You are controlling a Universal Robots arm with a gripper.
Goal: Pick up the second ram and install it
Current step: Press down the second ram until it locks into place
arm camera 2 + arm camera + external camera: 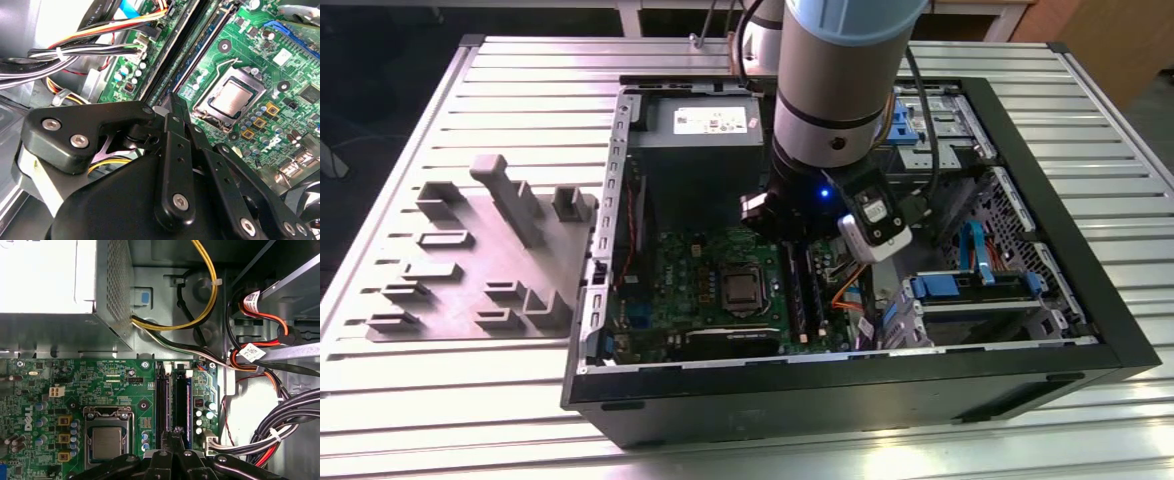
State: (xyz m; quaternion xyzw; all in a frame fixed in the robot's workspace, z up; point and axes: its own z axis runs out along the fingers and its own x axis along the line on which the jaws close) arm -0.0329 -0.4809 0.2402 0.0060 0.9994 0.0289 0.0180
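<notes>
The second ram [181,402] is a thin dark blue-black stick standing on edge along the slot farther from the processor socket on the green board [707,262]. It also runs as a narrow strip [197,52] in the second wrist view. My gripper [176,433] hangs right over that slot line, and its black fingers [175,117] are pinched together with nothing between them. In the exterior view the gripper [790,238] sits low inside the open computer case, just above the two long black slots [803,290]. The part of the stick beneath the fingers is hidden.
A silver processor socket [107,440] lies beside the slots. The grey power-supply box [700,130] fills the case's far end. Cable bundles [280,425] and a drive cage with blue clips [974,285] crowd the other side. A grey plastic fixture [480,260] lies on the slatted table [427,400] outside the case.
</notes>
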